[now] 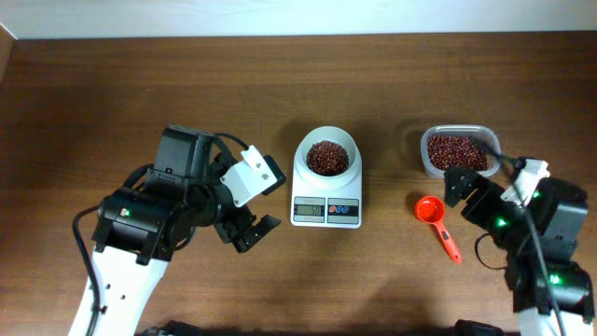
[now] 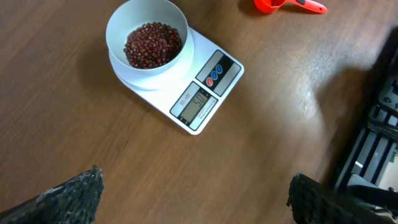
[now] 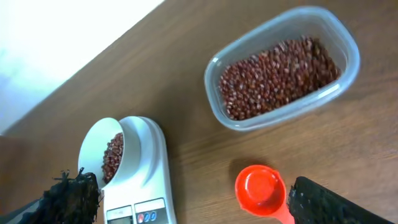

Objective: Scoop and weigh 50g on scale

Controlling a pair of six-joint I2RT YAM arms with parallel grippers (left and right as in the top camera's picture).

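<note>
The left gripper (image 1: 250, 231) hovers over the table (image 1: 112, 84) with its jaws spread wide and nothing between them. In the left wrist view both dark fingertips (image 2: 73, 196) sit at the bottom corners of the picture, far apart, with bare wood in the gap. The scale (image 1: 326, 211) stands ahead of these jaws, apart from them, with its display end turned toward them. Its white bowl (image 1: 326, 133) sits on the far end and holds a heap of red beans (image 1: 327, 157). The digits on the display are too small to read with certainty.

The right gripper (image 1: 464, 187) also has its jaws spread wide and empty. The red scoop (image 3: 261, 186) lies on the table just ahead of the gap between them, cup up, and nothing touches it. Farther ahead and toward the right finger stands the clear tub (image 3: 354, 53), filled with more red beans (image 3: 273, 78). Ahead of the left finger is the scale, its bowl on the side away from the jaws.
</note>
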